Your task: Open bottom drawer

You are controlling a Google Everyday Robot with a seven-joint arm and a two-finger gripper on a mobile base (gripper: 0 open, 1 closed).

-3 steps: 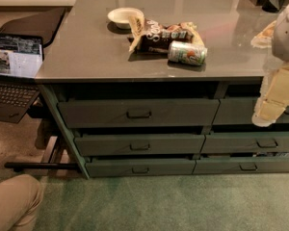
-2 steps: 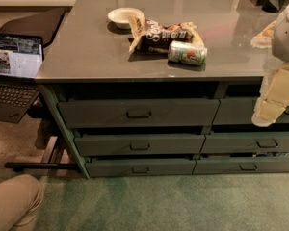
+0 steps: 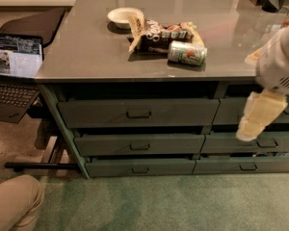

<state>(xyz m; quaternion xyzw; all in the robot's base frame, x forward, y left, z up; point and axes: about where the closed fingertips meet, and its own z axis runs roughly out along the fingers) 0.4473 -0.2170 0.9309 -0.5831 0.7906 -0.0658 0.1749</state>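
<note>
In the camera view the cream-coloured pincer [image 3: 248, 130] hangs at the right edge, below the white arm casing and in front of the right stack of drawers, level with the top row. Whether it is released or clenched cannot be told.

The bottom drawer [image 3: 140, 167], a wide dark-green wooden front with a small dark centre pull [image 3: 140, 170], lies down and well to the left of the pincer, lowest of the left stack, just above the green carpet [image 3: 159, 203]. The pincer is apart from it.

Above and left of the pincer, the glossy grey tabletop [image 3: 82, 57] carries a green-and-white drink can [image 3: 187, 53] lying on its side, crumpled snack bags [image 3: 159, 32] touching it, and a small white bowl [image 3: 123, 17] beyond them. Far left of the pincer an open black laptop [image 3: 14, 64] sits beside the cabinet.
</note>
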